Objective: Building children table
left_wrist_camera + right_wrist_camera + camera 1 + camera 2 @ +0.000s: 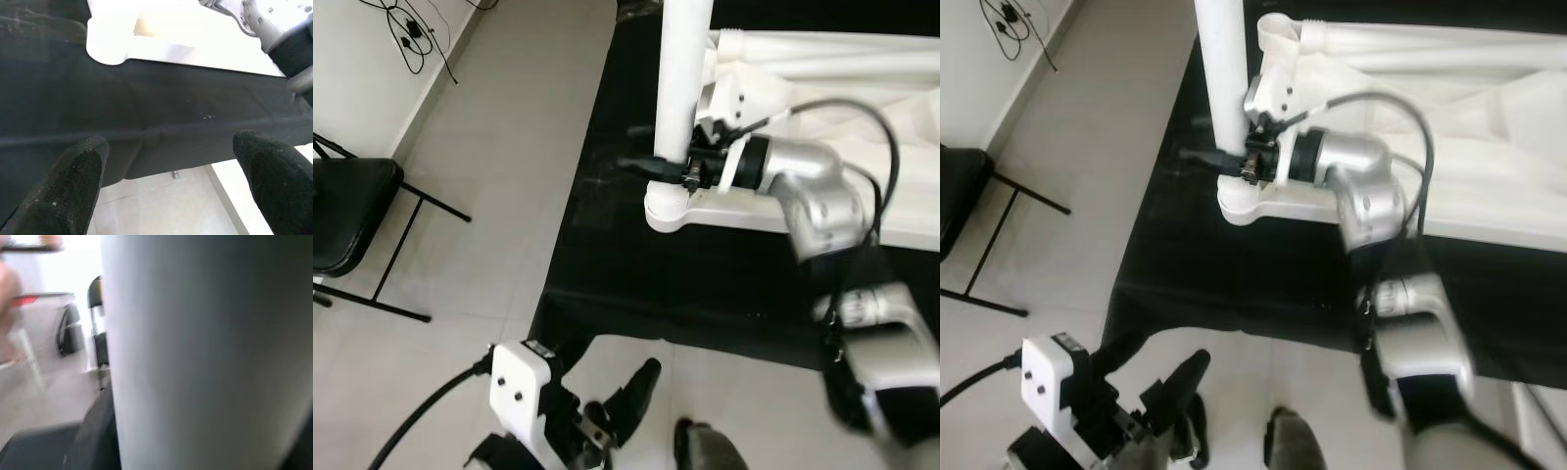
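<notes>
A white children's table top [901,78] lies upside down on a black cloth [636,274]. One white round leg [680,78] stands upright in the corner socket [666,208] nearest me. My right gripper [651,157] is shut on this leg just above the socket, its black fingers on either side of the tube. In the right wrist view the leg [205,352] looms very close. My left gripper [607,367] hangs low over the tiled floor in front of the cloth's near edge, open and holding nothing; its fingertips [73,186] face the cloth and the table corner [110,41].
A black folding chair [352,211] stands on the left, by the wall. Black cables [411,29] hang against the wall at the back left. Pale tiled floor [499,147] stretches between the chair and the cloth. A person's foot [705,446] is at the bottom.
</notes>
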### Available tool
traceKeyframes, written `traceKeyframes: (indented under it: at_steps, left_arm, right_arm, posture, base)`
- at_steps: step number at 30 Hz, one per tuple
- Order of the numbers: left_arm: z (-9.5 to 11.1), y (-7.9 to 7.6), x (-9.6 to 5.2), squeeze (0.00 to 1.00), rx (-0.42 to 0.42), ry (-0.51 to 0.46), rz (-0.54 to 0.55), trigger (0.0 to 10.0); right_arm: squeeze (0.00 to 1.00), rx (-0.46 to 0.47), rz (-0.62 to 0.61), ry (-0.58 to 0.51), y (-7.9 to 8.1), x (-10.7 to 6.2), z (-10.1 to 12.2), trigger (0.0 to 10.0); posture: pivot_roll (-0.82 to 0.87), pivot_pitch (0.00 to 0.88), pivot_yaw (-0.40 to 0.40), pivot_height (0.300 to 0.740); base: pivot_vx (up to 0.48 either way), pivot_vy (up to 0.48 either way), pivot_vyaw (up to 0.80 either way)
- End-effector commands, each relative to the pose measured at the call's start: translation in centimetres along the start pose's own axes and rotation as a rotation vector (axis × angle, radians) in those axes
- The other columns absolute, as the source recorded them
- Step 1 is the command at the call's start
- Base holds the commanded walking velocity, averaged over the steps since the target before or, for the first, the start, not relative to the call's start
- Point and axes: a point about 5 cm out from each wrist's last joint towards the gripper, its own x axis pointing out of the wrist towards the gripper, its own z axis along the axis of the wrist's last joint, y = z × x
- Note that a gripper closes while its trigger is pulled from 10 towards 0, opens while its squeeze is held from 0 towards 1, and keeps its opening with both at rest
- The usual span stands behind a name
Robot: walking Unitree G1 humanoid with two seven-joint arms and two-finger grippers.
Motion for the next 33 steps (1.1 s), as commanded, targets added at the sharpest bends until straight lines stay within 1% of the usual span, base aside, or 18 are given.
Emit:
traceKeyframes:
  at_steps: [1,2,3,4,5,6,9,10,12,15,19,22,26,27,29,30,32,33]
  left_arm:
    - [-0.4,0.3,-0.3,0.00,0.006,0.025,0.009,10.0]
    - [-0.4,0.4,-0.2,0.00,0.010,0.024,0.011,10.0]
    - [-0.4,0.4,-0.2,0.00,0.010,0.024,0.011,10.0]
    - [-0.4,0.6,-0.1,0.00,0.013,0.025,0.012,10.0]
    - [-0.4,0.6,-0.1,0.00,0.013,0.025,0.012,10.0]
    - [-0.6,0.9,0.1,0.00,0.015,0.028,0.012,10.0]
    - [-0.7,1.0,0.1,0.00,0.015,0.030,0.012,10.0]
    - [-1.0,1.4,0.3,0.00,0.011,0.036,0.015,10.0]
    - [-1.0,1.4,0.3,0.00,0.011,0.036,0.015,10.0]
    - [-1.1,2.0,0.5,0.00,0.014,0.033,0.040,10.0]
    - [-1.2,2.3,0.5,0.00,0.017,0.032,0.052,10.0]
    - [-1.3,2.7,0.5,0.00,0.017,0.040,0.052,10.0]
    - [-0.9,3.1,0.6,0.00,0.038,0.042,0.049,10.0]
    - [-0.7,3.4,0.6,0.00,0.062,0.040,0.052,10.0]
    - [1.3,5.0,0.9,0.00,0.157,-0.007,0.086,10.0]
    - [1.3,5.0,0.9,0.00,0.157,-0.007,0.086,10.0]
    - [4.6,6.7,1.2,0.00,0.216,-0.104,0.107,10.0]
    - [4.6,6.7,1.2,0.00,0.216,-0.104,0.107,10.0]
  right_arm:
    - [0.00,0.113,-0.246,0.242,4.2,-1.5,-5.7,10.0]
    - [0.00,0.158,-0.318,0.256,7.1,-1.9,-6.0,10.0]
    - [0.00,0.158,-0.318,0.256,7.1,-1.9,-6.0,10.0]
    - [0.00,0.176,-0.352,0.251,8.6,-1.9,-5.9,10.0]
    - [0.00,0.176,-0.352,0.251,8.6,-1.9,-5.9,10.0]
    - [0.00,0.183,-0.350,0.232,9.5,-0.8,-5.5,10.0]
    - [0.00,0.189,-0.352,0.226,9.6,-0.5,-5.4,10.0]
    - [0.00,0.206,-0.348,0.219,9.7,0.3,-5.5,10.0]
    - [0.00,0.206,-0.348,0.219,9.7,0.3,-5.5,10.0]
    - [0.00,0.218,-0.356,0.225,9.5,0.8,-5.6,10.0]
    - [0.00,0.221,-0.370,0.225,9.2,0.9,-5.5,10.0]
    - [0.00,0.235,-0.445,0.242,9.8,0.3,-4.8,10.0]
    - [0.00,0.236,-0.462,0.247,9.9,0.2,-4.8,10.0]
    - [0.00,0.239,-0.464,0.246,9.9,0.2,-4.8,10.0]
    - [0.00,0.242,-0.471,0.242,9.6,0.2,-4.9,10.0]
    - [0.00,0.242,-0.471,0.242,9.6,0.2,-4.9,10.0]
    - [0.00,0.242,-0.475,0.238,9.5,0.2,-4.8,10.0]
    - [0.00,0.242,-0.475,0.238,9.5,0.2,-4.8,10.0]
  posture:
    - [0.09,0.360,0.046,0.740]
    - [0.09,0.360,0.053,0.740]
    - [0.09,0.360,0.053,0.740]
    - [0.09,0.343,0.056,0.740]
    - [0.09,0.343,0.056,0.740]
    - [0.09,0.325,0.057,0.740]
    - [0.09,0.325,0.057,0.740]
    - [0.11,0.287,0.049,0.740]
    - [0.11,0.287,0.049,0.740]
    - [0.11,0.268,0.045,0.740]
    - [0.11,0.260,0.047,0.740]
    - [0.12,0.246,0.050,0.740]
    - [0.12,0.236,0.052,0.740]
    - [0.12,0.232,0.053,0.740]
    - [0.11,0.227,0.053,0.740]
    - [0.11,0.227,0.053,0.740]
    - [0.11,0.225,0.053,0.740]
    - [0.11,0.225,0.053,0.740]
  base:
    - [0.000,0.000,0.00]
    - [0.000,0.000,0.00]
    - [0.000,0.000,0.00]
    - [0.000,0.000,0.00]
    - [0.000,0.000,0.00]
    - [0.000,0.000,0.00]
    - [0.000,0.000,0.00]
    - [0.000,0.000,0.00]
    - [0.000,0.000,0.00]
    - [0.000,0.000,0.00]
    - [0.000,0.000,0.00]
    - [0.000,0.000,0.00]
    - [0.000,0.000,0.00]
    - [0.000,0.000,0.00]
    - [0.000,0.000,0.00]
    - [0.000,0.000,0.00]
    - [0.000,0.000,0.00]
    - [0.000,0.000,0.00]
